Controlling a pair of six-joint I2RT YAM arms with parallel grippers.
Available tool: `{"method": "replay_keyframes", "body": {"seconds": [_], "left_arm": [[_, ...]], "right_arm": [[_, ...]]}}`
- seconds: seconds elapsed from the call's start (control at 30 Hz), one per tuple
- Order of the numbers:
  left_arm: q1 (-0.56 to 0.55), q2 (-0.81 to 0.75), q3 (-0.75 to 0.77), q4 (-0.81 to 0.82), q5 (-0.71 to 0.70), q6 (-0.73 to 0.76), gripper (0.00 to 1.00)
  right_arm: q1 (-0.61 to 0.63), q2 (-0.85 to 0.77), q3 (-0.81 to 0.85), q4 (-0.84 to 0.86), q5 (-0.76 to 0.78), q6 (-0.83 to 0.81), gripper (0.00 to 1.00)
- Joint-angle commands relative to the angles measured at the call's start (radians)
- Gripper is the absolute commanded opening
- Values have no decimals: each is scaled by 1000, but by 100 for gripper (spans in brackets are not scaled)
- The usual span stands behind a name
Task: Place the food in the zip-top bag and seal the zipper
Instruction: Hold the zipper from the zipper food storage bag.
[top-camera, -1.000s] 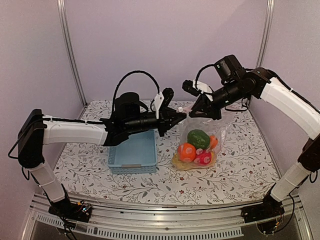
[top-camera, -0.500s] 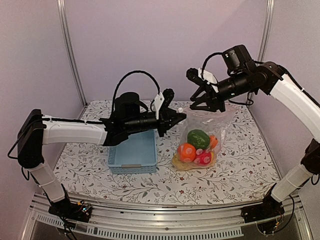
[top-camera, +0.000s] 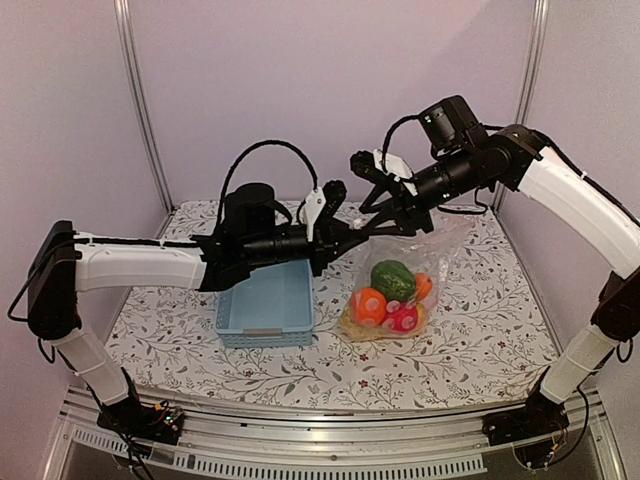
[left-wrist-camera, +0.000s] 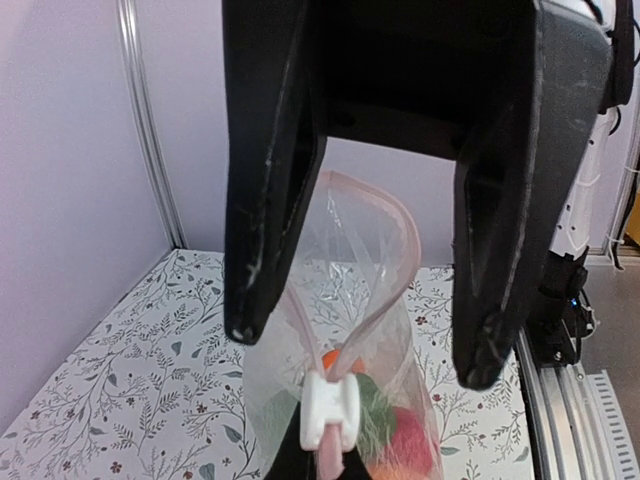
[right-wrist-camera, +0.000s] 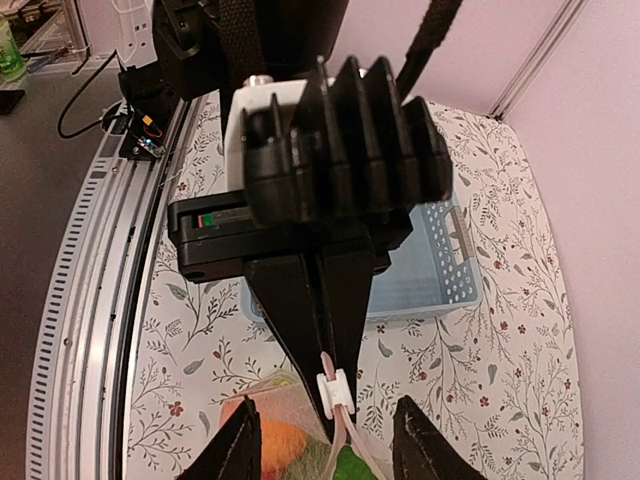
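Note:
The clear zip-top bag (top-camera: 428, 248) stands on the table with the food inside: a green piece (top-camera: 395, 277), an orange one (top-camera: 369, 305) and a red one (top-camera: 405, 318). My left gripper (top-camera: 352, 232) is shut on the end of the pink zipper (left-wrist-camera: 400, 230), just behind its white slider (left-wrist-camera: 333, 410). The bag mouth gapes in a loop beyond the slider. My right gripper (top-camera: 378, 205) is open, with its fingertips (right-wrist-camera: 240, 440) either side of the slider (right-wrist-camera: 334, 390) and touching nothing. In the left wrist view its big black fingers (left-wrist-camera: 480, 340) straddle the bag (left-wrist-camera: 350, 260).
A light blue lattice basket (top-camera: 268, 300) sits under the left arm, left of the bag. The floral table cover (top-camera: 480, 330) runs to pale walls with metal corner posts (top-camera: 140, 110). The metal rail (top-camera: 330, 455) lies along the near edge.
My right gripper let go of the bag's top edge, opened, rose, then swung left towards the left gripper and the slider. The left gripper kept its hold and barely shifted.

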Motion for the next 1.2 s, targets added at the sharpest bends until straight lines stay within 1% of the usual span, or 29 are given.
{"method": "replay_keyframes", "body": {"seconds": [0.0, 0.07, 0.3, 0.43, 0.7, 1.07, 1.17], "left_arm": [[-8, -36, -16, -4, 17, 18, 0], [-7, -39, -21, 1, 21, 19, 0], [-7, -46, -40, 41, 34, 1, 0], [-8, -48, -42, 39, 35, 1, 0], [-7, -50, -42, 39, 37, 2, 0], [-7, -54, -47, 38, 35, 1, 0], [-8, -54, -45, 39, 35, 2, 0]], "right_arm": [[20, 20, 25, -5, -18, -28, 44], [21, 26, 25, 1, -18, -30, 43], [26, 39, 25, 11, -20, -34, 33], [27, 44, 25, 14, -15, -30, 31], [32, 49, 24, 11, -9, -35, 18], [34, 62, 24, 1, 5, -40, 16], [34, 62, 24, -1, 13, -44, 11]]}}
